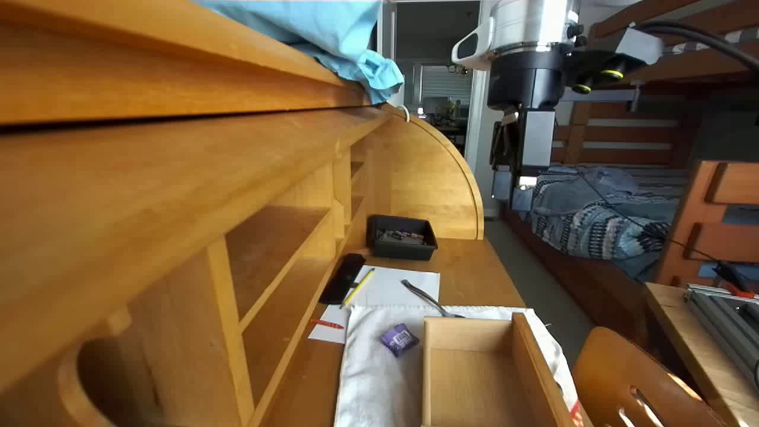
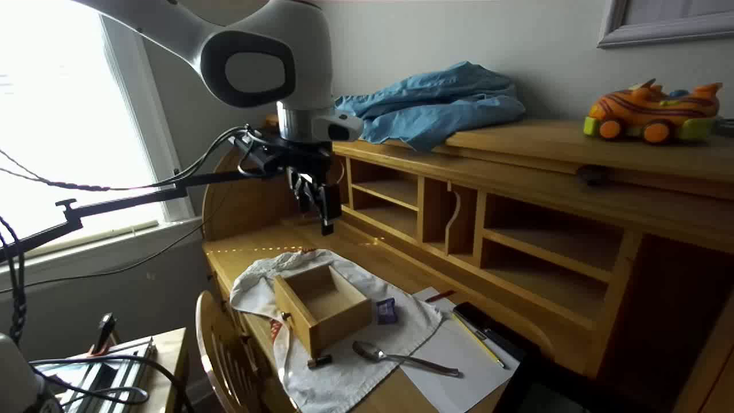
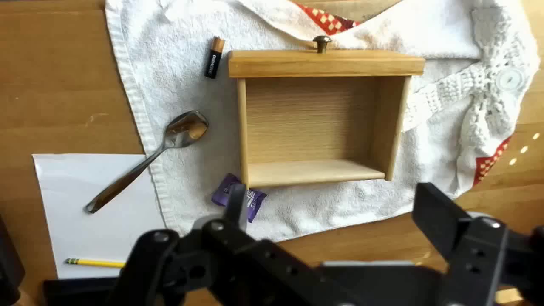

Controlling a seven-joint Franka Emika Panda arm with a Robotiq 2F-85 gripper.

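You're holding your gripper [image 3: 331, 200] spread wide, higher than the wooden drawer [image 3: 326, 64] sitting on the white towel [image 3: 361, 202].

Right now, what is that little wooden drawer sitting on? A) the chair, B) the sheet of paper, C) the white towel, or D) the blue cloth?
C: in the wrist view the white towel peeks out all around the wooden drawer, and both exterior views show it spread under the drawer too.
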